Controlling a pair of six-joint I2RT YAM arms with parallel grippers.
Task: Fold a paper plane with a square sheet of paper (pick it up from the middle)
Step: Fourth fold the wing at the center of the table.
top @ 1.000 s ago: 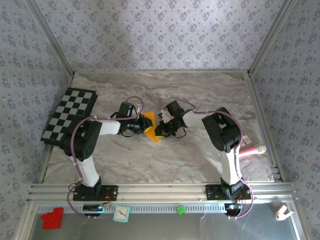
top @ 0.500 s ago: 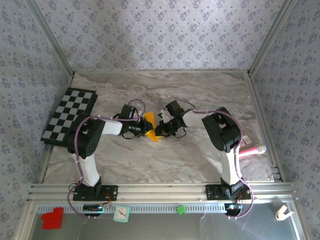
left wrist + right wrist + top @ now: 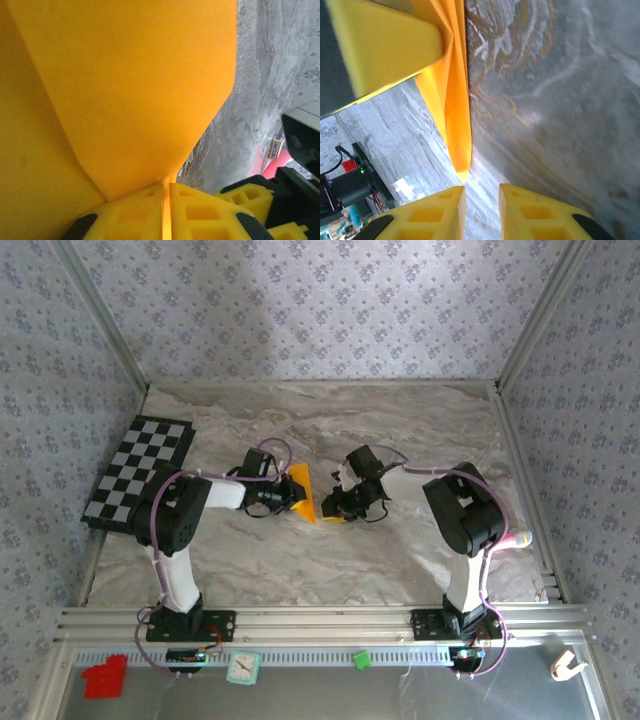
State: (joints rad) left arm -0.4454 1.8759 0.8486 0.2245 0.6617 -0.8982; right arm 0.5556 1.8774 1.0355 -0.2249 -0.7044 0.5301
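Note:
The square sheet of paper is orange and folded into a pointed, creased shape, held on edge over the marble table. My left gripper is shut on its left side. In the left wrist view the paper spreads out above the left gripper, whose jaws pinch a thin edge of it. My right gripper sits just right of the paper's lower tip. In the right wrist view the right gripper is slightly open with bare table in the gap, and the paper's tip ends just beyond its left finger.
A black-and-white checkered mat lies at the table's left edge. A pink object rests by the right arm. On the near ledge below the rail sit a red block, a small clock and a green block.
My right gripper has opened, let go of the paper and drawn back to the right. My left gripper stays shut on the paper, which has barely moved.

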